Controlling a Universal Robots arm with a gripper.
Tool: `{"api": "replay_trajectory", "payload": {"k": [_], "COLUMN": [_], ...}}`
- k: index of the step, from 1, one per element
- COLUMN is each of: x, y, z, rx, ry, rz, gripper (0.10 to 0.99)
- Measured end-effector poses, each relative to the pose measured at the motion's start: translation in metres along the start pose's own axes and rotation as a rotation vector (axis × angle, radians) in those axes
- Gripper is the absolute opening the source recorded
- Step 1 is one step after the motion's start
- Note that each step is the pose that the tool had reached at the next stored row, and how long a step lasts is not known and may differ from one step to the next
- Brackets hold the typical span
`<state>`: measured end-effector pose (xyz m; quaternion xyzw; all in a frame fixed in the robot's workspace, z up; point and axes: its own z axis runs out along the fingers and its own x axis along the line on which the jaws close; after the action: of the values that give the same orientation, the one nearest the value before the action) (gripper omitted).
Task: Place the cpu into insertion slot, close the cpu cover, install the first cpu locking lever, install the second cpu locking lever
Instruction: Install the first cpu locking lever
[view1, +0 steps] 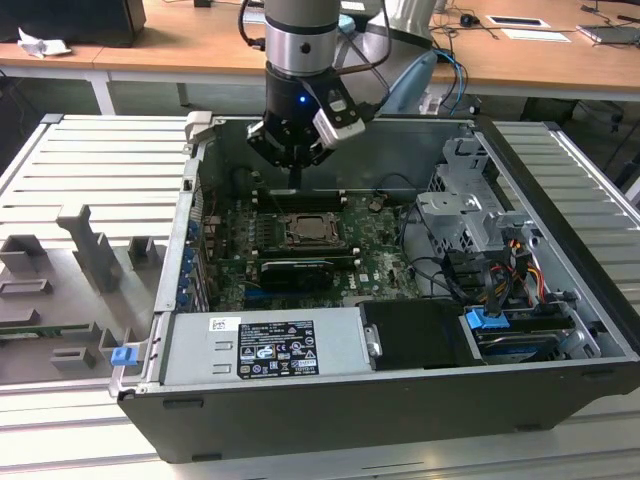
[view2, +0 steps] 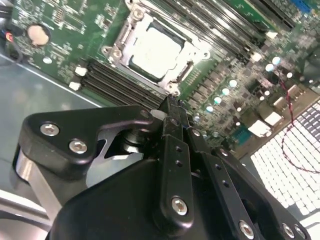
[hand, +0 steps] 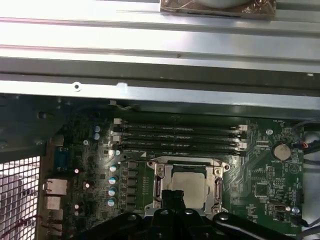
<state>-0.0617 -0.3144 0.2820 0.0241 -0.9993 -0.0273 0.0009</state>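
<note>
The gripper (view2: 170, 105), fingers clamped together on nothing, hangs over the dark memory slots (view2: 117, 80), and just beyond them the chip (view2: 152, 52) lies seated in the green board (view2: 65, 20) with the silvery cover (view2: 121, 36) folded flat around it.

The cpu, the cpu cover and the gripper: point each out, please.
cpu (hand: 190, 182): first wrist view, middle of its metal face.
cpu cover (hand: 218, 187): first wrist view, a side bar of the frame.
gripper (view1: 295, 182): exterior view, at its fingertips.
</note>
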Motion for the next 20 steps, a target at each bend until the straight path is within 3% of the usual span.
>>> {"api": "replay_trajectory", "payload": {"k": [4,7,9,18,20], "x": [0.015,0.0349,0.0423,0.0506,0.0515], "y": [0.0004,0.0012,0.0015,0.0034,0.0077], "z": [0.005,0.0091,0.0123,0.0204,0.0222], "rx": [0.0,0.0,0.0,0.0,0.0], "ry": [-0.0001,-0.0002,-0.0001,0.0001,0.0], "rz": [0.0,0.0,0.0,0.0,0.0], "gripper": [0.106,0.106,0.106,0.106,0.106]}}
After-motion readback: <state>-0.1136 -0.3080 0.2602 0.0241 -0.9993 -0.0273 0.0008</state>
